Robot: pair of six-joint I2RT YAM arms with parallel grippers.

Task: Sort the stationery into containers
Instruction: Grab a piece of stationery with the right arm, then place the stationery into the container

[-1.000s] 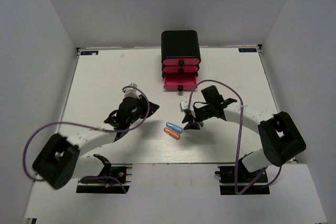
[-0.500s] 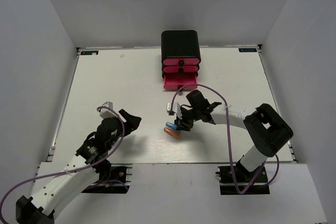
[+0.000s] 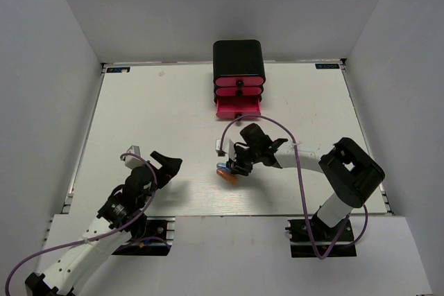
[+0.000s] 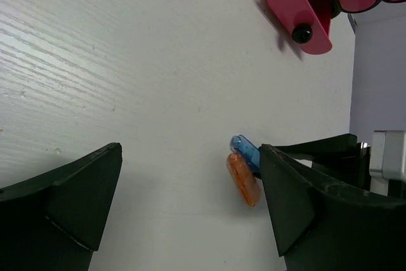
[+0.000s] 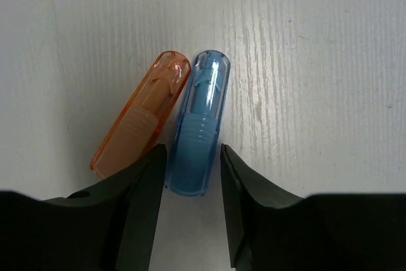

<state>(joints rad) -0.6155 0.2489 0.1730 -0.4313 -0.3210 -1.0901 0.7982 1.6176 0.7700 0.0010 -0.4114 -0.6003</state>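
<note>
Two short capsule pieces of stationery lie side by side on the white table, a blue one (image 5: 200,122) (image 3: 223,167) and an orange one (image 5: 141,118) (image 3: 227,176). My right gripper (image 5: 190,176) (image 3: 234,164) is low over them and open. Its fingers straddle the blue capsule's near end, with a thin gap on the right side. My left gripper (image 4: 190,201) (image 3: 166,166) hangs wide open and holds nothing, to the left of the capsules (image 4: 243,179). The containers are pink drawers in a black cabinet (image 3: 238,57); the bottom drawer (image 3: 238,107) (image 4: 298,14) is pulled out.
Purple cables (image 3: 277,124) loop off both arms, one arching over the right forearm. The cabinet stands at the table's far edge, behind the capsules. White walls close in the table on three sides.
My left arm drew back toward the near left and its gripper went from shut to wide open. My right gripper slid left and came down over the blue capsule.
</note>
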